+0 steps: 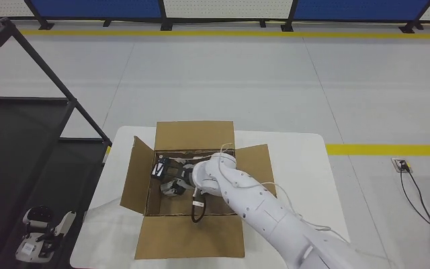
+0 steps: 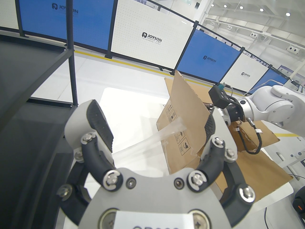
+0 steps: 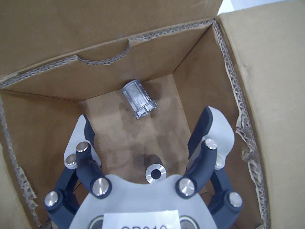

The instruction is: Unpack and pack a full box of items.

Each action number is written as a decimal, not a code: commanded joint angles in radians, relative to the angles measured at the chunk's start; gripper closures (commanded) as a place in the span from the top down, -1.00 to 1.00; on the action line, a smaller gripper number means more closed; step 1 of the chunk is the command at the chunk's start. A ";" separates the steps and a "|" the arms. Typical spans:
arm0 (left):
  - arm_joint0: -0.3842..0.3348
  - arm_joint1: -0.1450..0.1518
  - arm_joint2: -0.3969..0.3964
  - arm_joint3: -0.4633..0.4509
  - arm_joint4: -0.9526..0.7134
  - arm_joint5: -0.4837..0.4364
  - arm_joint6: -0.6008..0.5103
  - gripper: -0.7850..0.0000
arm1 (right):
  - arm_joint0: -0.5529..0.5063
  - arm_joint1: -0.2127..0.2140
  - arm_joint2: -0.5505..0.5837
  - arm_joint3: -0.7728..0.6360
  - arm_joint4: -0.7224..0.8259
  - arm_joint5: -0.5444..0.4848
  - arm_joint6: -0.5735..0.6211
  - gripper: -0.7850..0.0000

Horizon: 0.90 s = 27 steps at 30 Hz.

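on the table (image 1: 302, 155) the box (image 1: 188, 235) is stood with its flaps folded out, so its inside can be reached from above. the right gripper (image 3: 146, 116) is held wide and empty inside it, probably lined up for a grey part (image 3: 139, 98) laid on the floor close by a wall. the left gripper (image 2: 152, 111), also wide and empty, is parked beside the table. a metal cylinder (image 3: 155, 170) is half hidden under the right palm; whether it is an item or a fitting cannot be told.

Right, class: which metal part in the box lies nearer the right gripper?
The smooth silver cylinder with a hole in its end, right by the open right gripper; the ribbed grey part lies farther off, by the box wall.
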 commanded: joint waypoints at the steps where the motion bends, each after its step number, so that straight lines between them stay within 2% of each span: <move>1: -0.003 0.000 0.009 -0.007 0.001 0.006 -0.011 1.00 | -0.032 0.035 0.040 -0.096 -0.019 -0.012 0.007 1.00; 5: -0.003 -0.001 0.041 -0.035 0.036 0.006 -0.027 1.00 | -0.161 0.128 0.174 -0.377 -0.072 -0.060 0.042 1.00; 9: -0.006 -0.002 0.084 -0.071 0.078 0.004 -0.038 1.00 | -0.370 0.217 0.355 -0.720 -0.112 -0.138 0.103 1.00; 11: -0.011 -0.002 0.107 -0.088 0.098 0.003 -0.049 1.00 | -0.471 0.247 0.438 -0.862 -0.120 -0.160 0.114 1.00; 14: -0.026 -0.002 0.149 -0.110 0.128 0.003 -0.072 1.00 | -0.589 0.275 0.543 -1.003 -0.097 -0.185 0.085 1.00; 17: -0.045 0.002 0.188 -0.129 0.167 -0.002 -0.133 1.00 | -0.625 0.285 0.585 -1.042 -0.094 -0.190 0.080 1.00; 27: -0.049 0.002 0.191 -0.132 0.173 0.000 -0.136 1.00 | -0.632 0.285 0.587 -1.030 -0.088 -0.177 0.075 1.00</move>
